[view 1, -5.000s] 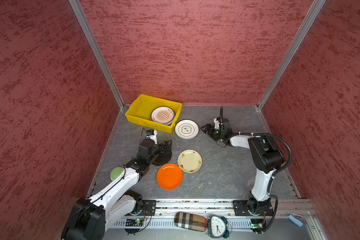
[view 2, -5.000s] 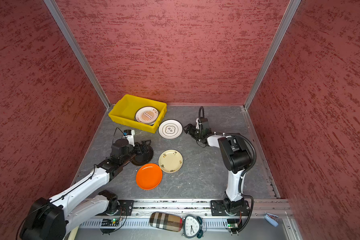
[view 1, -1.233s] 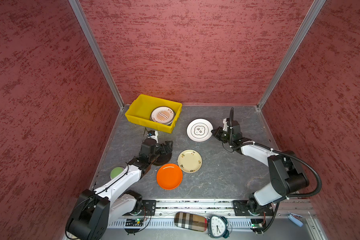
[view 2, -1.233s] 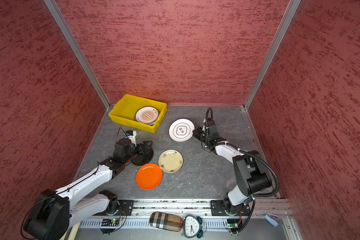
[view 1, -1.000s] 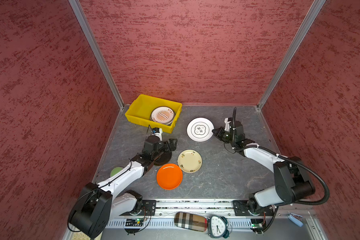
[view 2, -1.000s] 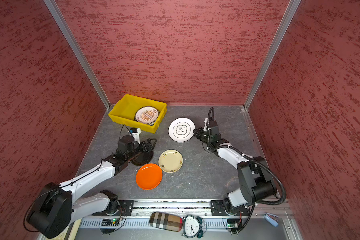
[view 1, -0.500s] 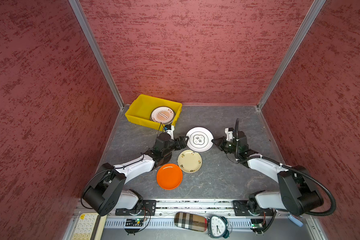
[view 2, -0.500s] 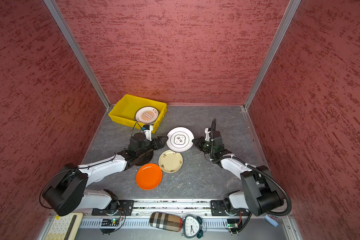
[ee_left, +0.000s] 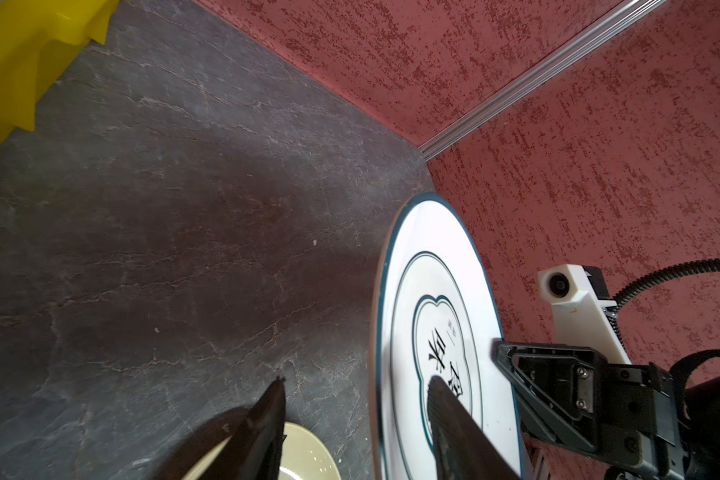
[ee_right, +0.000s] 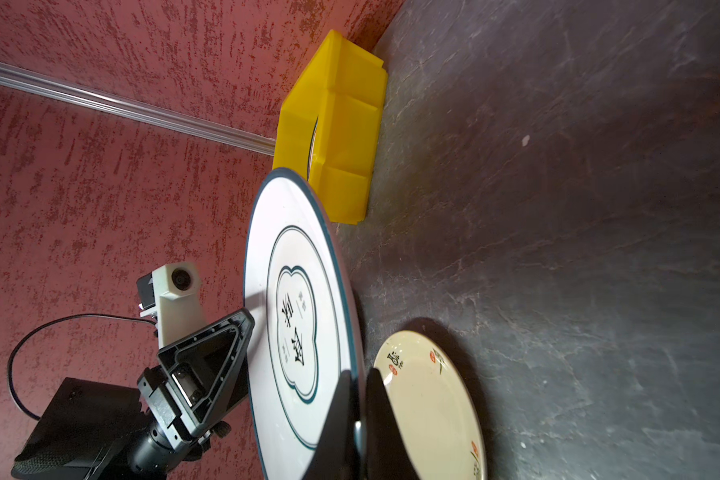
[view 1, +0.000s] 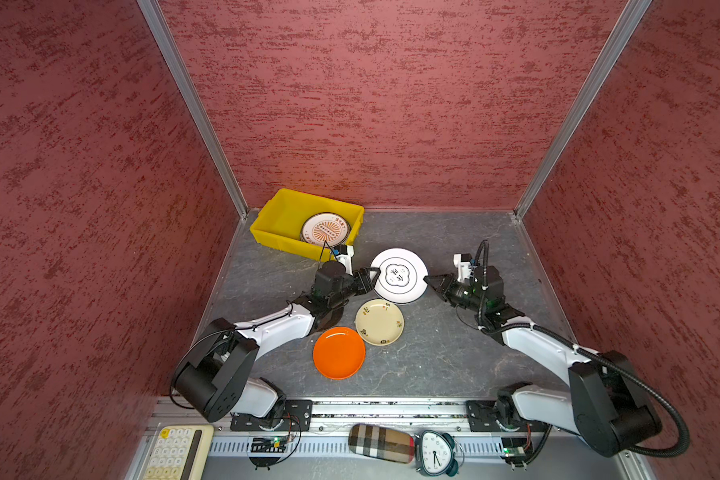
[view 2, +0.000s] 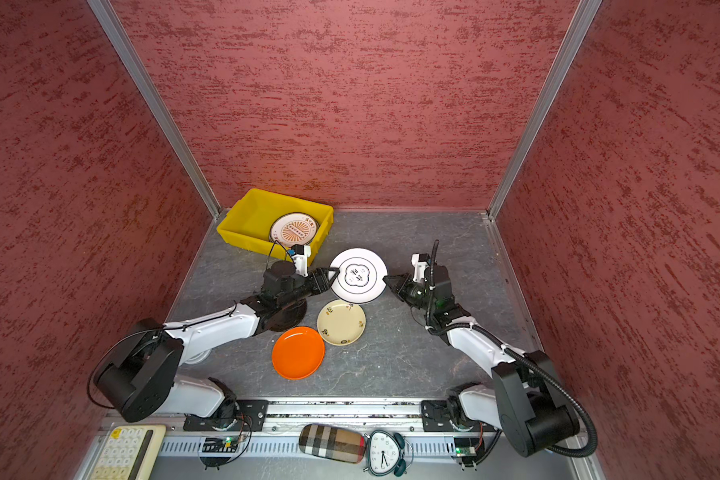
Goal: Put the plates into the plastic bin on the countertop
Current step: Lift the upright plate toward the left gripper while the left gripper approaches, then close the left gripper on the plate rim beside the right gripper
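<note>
My right gripper point(view 1: 427, 279) point(ee_right: 357, 374) is shut on the right rim of a white plate point(view 1: 399, 275) point(ee_right: 296, 270) with a teal rim and cloud outline, holding it above the countertop point(view 1: 433, 353). My left gripper point(view 1: 371, 276) point(ee_left: 356, 384) straddles the plate's left rim, jaws apart, with a gap showing under the plate. The yellow plastic bin point(view 1: 283, 245) at the back left holds an orange sunburst plate point(view 1: 325, 228). A cream floral plate point(view 1: 379, 322) and an orange plate point(view 1: 338, 352) lie in front. A black plate point(view 2: 289, 319) is mostly hidden under my left arm.
Red textured walls with metal corner rails close in the countertop on three sides. Beyond the front rail lie a keypad point(view 1: 175, 453), a plaid case point(view 1: 381, 442) and a small clock point(view 1: 435, 457).
My left arm swung right from the black plate to the white plate's left rim, and its jaws narrowed. My right gripper brought the white plate slightly forward and to the right.
</note>
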